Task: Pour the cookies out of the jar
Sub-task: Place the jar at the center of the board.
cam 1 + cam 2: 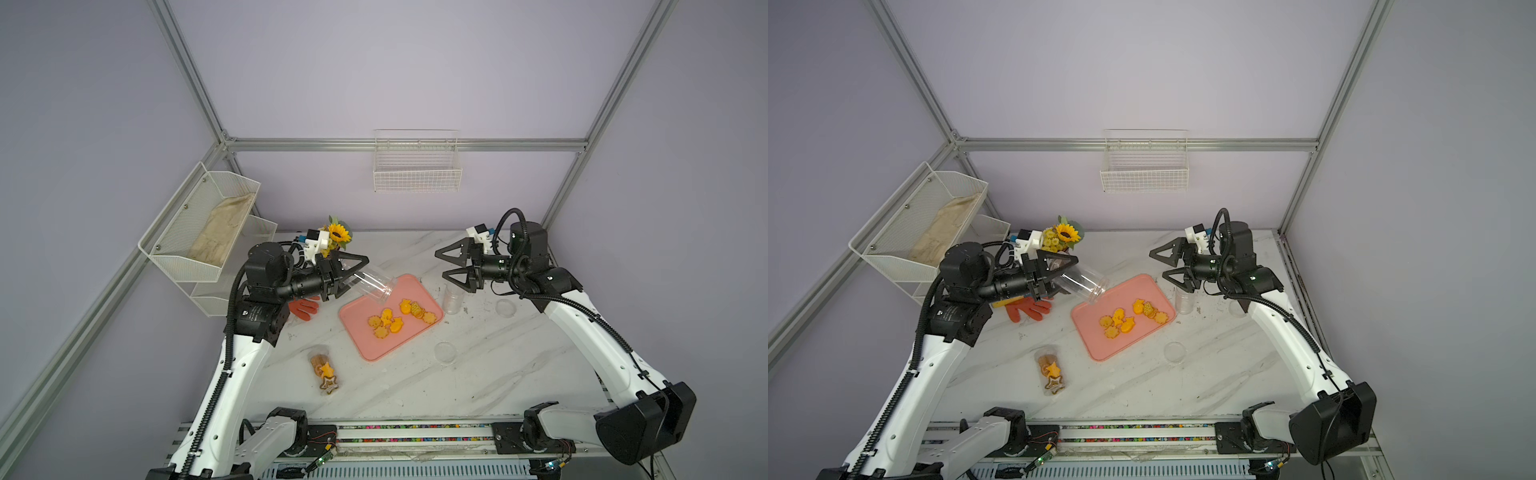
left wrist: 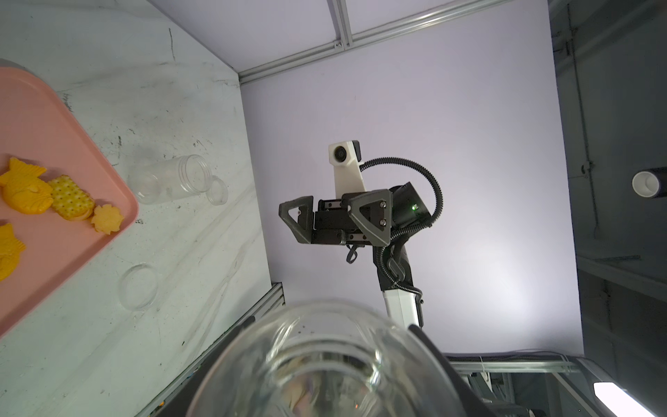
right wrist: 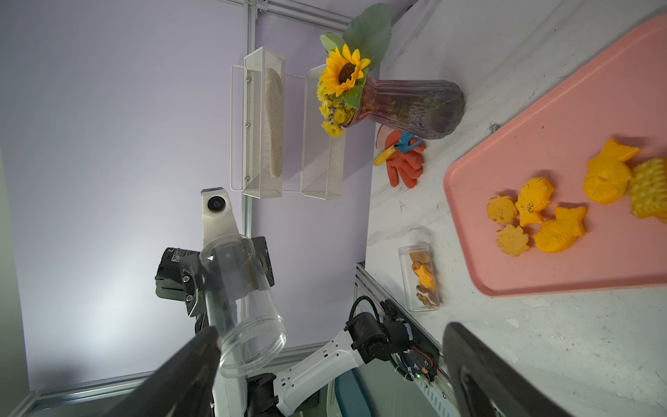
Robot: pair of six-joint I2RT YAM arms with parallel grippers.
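My left gripper (image 1: 353, 276) (image 1: 1065, 276) is shut on a clear jar (image 1: 374, 284) (image 1: 1081, 282), which it holds tilted with the mouth down over the far left corner of a pink tray (image 1: 365, 336). The right wrist view shows this jar (image 3: 242, 299) see-through, with nothing inside. Several orange-yellow cookies (image 1: 395, 318) (image 1: 1127, 318) (image 3: 541, 216) lie loose on the tray. In the left wrist view the jar (image 2: 325, 361) sits between dark fingers. My right gripper (image 1: 440, 263) (image 1: 1156, 263) hangs open in the air right of the tray, holding nothing.
A second clear jar (image 1: 324, 370) with cookies inside lies on the table near the front left. An empty jar (image 1: 453, 297) stands right of the tray, with two clear lids (image 1: 445, 352) (image 1: 505, 308) nearby. A sunflower vase (image 1: 336, 237), an orange glove (image 1: 305, 309) and a white mesh shelf (image 1: 199, 232) are on the left.
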